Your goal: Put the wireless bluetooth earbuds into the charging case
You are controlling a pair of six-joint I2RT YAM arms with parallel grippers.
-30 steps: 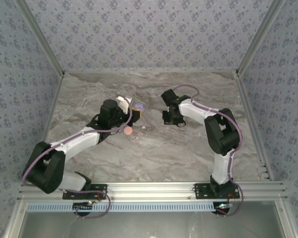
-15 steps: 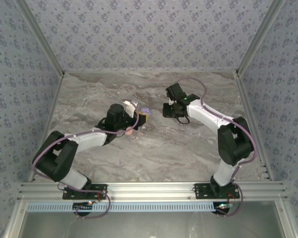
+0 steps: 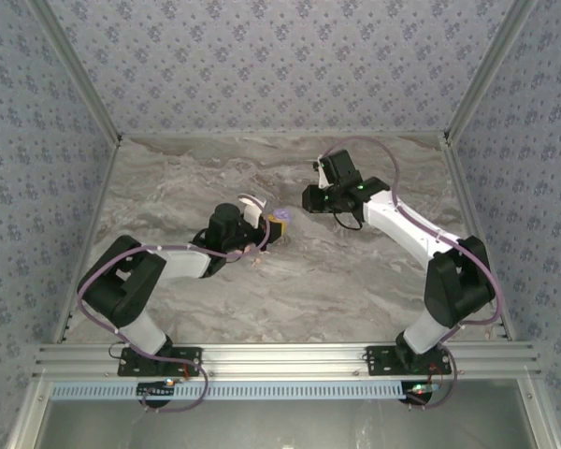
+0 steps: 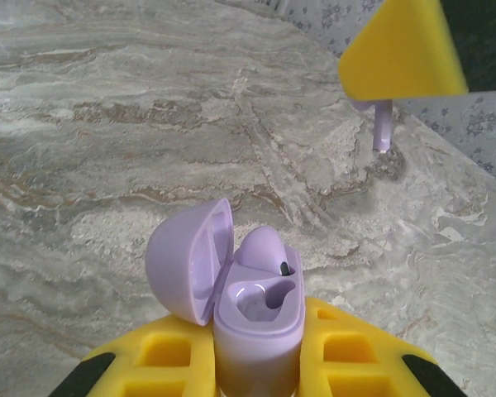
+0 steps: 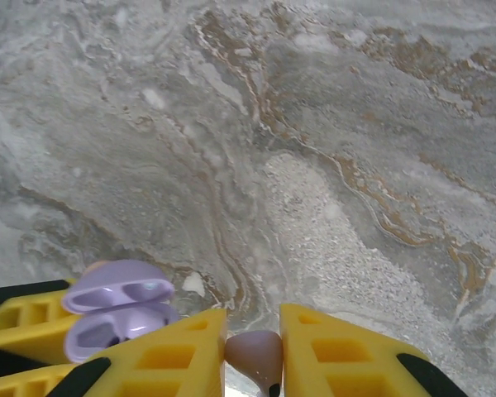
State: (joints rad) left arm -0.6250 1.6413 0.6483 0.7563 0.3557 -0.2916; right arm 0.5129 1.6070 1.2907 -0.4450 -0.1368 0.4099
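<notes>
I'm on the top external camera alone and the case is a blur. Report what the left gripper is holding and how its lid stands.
Observer: The left gripper is shut on the lavender case. Its lid is hinged open to one side.
Operator: Give me the slots.
Observer: One earbud sits in the farther slot in the left wrist view. The nearer slot is empty.
Operator: Now the other arm.
Observer: The right gripper pinches the other earbud between its yellow fingers, apart from the case.
</notes>
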